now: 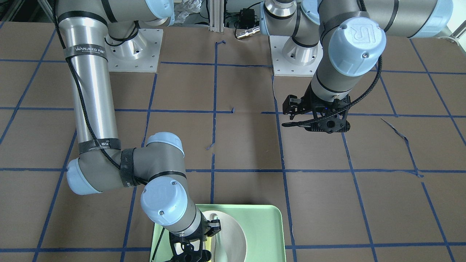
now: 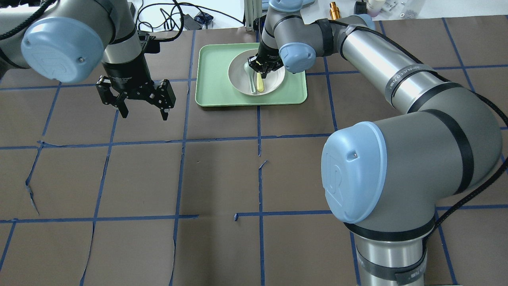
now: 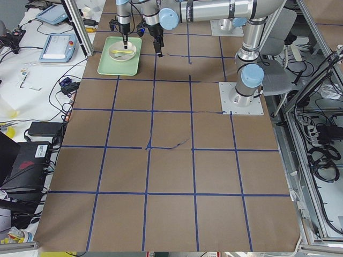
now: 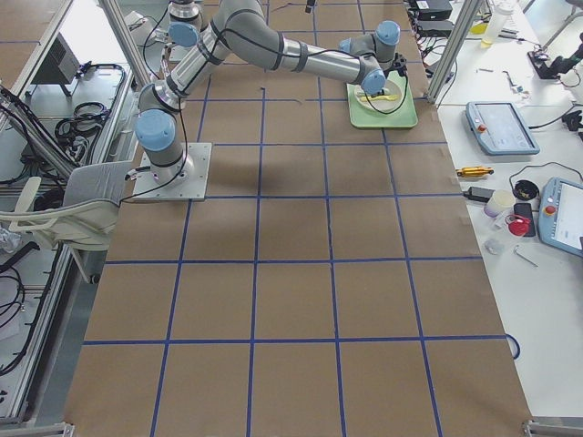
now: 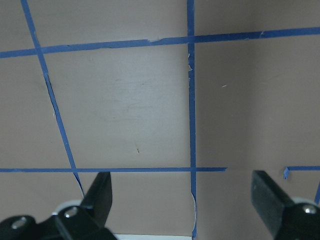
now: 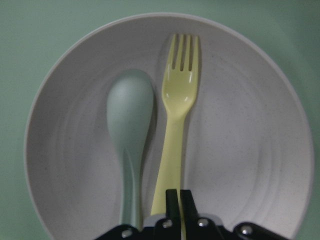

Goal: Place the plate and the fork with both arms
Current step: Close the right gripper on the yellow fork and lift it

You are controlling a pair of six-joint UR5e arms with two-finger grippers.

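The white plate point(image 2: 276, 77) sits in the mint-green tray point(image 2: 214, 79) at the far middle of the table. The pale yellow fork point(image 2: 260, 84) lies in the plate beside a grey-green spoon point(image 2: 251, 77). My right gripper point(image 2: 262, 69) points down over the plate's far side. In the right wrist view its fingers are closed together point(image 6: 179, 197) at the handle end of the fork point(image 6: 175, 125), which rests on the plate point(image 6: 240, 150). My left gripper point(image 2: 145, 116) hangs open and empty over bare table left of the tray; the left wrist view point(image 5: 181, 182) shows only table between its fingers.
The spoon point(image 6: 130, 120) lies parallel to the fork, on its left in the right wrist view. The brown table has a blue tape grid. Cables and small items lie beyond the far edge. The tray also shows in the front view point(image 1: 262, 225).
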